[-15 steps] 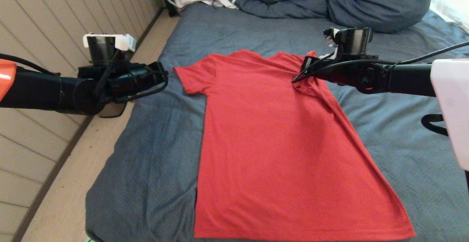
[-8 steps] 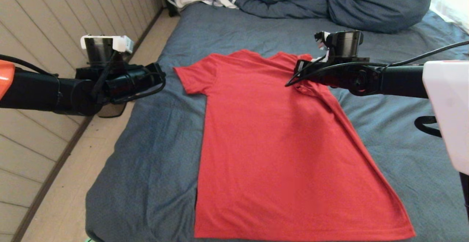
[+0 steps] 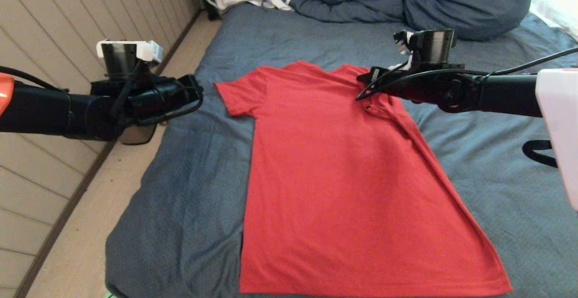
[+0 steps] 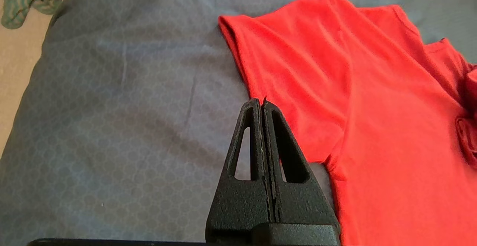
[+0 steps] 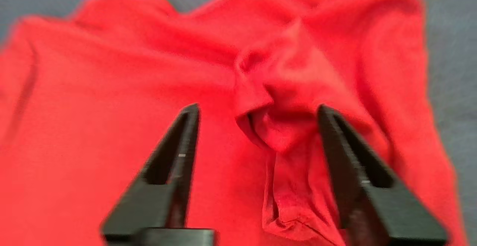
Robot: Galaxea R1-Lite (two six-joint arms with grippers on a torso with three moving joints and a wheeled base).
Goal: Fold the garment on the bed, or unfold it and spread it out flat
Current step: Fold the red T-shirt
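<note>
Bunched sleeve fabric between the parted fingers of the right end effector (image 5: 257, 126) could snag and drag the red T-shirt (image 3: 343, 176) askew on the bed (image 3: 189, 153); left end effector (image 4: 262, 104) clenched empty beside its other sleeve.

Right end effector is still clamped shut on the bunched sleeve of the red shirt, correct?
Not shut. The right wrist view shows the right end effector open, its fingers standing either side of the bunched sleeve of the red shirt.

Your right gripper (image 5: 257, 126) hangs with jaws spread wide over the garment (image 5: 111, 126); a bunched fold (red, crumpled) lies between them; the bed (image 5: 452, 52) shows beside it.
</note>
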